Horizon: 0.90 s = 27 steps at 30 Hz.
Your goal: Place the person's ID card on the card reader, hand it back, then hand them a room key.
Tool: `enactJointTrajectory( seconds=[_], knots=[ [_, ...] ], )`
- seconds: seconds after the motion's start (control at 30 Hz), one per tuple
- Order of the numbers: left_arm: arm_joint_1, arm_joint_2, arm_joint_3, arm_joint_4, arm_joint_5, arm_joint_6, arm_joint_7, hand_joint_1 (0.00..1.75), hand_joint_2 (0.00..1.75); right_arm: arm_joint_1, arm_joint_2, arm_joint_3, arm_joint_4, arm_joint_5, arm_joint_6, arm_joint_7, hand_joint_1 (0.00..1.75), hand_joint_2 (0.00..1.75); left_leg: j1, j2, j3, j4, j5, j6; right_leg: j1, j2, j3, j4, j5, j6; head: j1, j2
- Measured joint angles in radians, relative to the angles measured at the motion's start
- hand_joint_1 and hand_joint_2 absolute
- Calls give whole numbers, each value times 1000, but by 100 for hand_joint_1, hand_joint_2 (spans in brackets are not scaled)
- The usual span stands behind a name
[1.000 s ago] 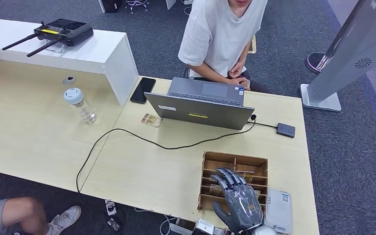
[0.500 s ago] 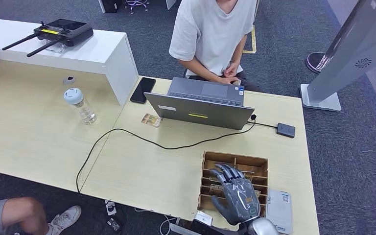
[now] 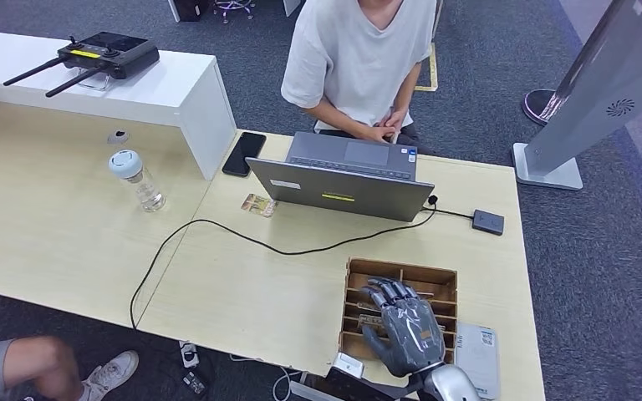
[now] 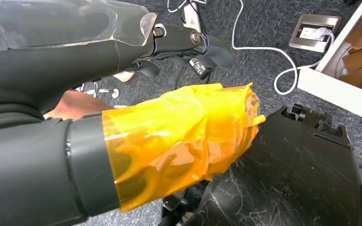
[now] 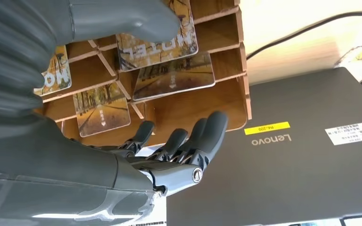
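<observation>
**Right hand over the key tray**

My right hand (image 3: 408,332) hovers fingers apart, holding nothing, over the slotted wooden tray (image 3: 401,273) where glossy room key cards (image 5: 173,76) stand upright. Thin, slick cards in tight slots: I could scrape one out or lift two. Left hand's state I cannot tell. Card reader (image 3: 487,221) sits beside the tray.

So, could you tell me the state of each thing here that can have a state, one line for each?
Laptop: lid open, facing the person.
Water bottle: upright, cap on.
Phone: lying flat, screen dark.
Wooden card box: open-topped, cards in its slots.
Right hand: over the box, fingers spread, thumb above the cards.
Left hand: hanging below the desk; cannot tell if open.
</observation>
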Motion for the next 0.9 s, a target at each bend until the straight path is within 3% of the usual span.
enactJointTrajectory(
  seconds=[0.23, 0.53, 0.63, 0.77, 0.9],
  knots=[
    [0, 0, 5, 0, -4, -6, 0, 0, 0, 0, 1, 0, 25, 12, 1, 6, 72, 175, 0, 0, 0, 0, 0, 0, 0, 0, 0, 0, 0, 0, 0, 0],
    [0, 0, 9, 0, -9, -11, -4, 0, 0, -25, 12, 5, 76, 31, -19, 14, 132, 175, 0, 0, 1, 0, 0, 0, 0, 0, 1, 0, 0, 0, 0, 0],
    [1, 0, 9, 0, -9, -11, -4, 0, 0, -27, 13, 6, 78, 32, -19, 14, 140, 175, 0, 0, 1, 0, 0, 0, 0, 0, 1, 0, 0, 0, 0, 0],
    [1, -1, 10, 0, -9, -11, -13, 0, 0, -31, 18, 11, 89, 33, -21, 14, 170, 175, 0, 0, 1, 0, 0, 0, 0, 0, 1, 0, 0, 0, 0, 0],
    [1, -1, 11, 0, -11, -13, -14, 0, 0, -31, 21, 13, 94, 35, -28, 14, 174, 175, 0, 0, 1, 0, 0, 0, 0, 0, 1, 0, 0, 0, 0, 0]
  ],
)
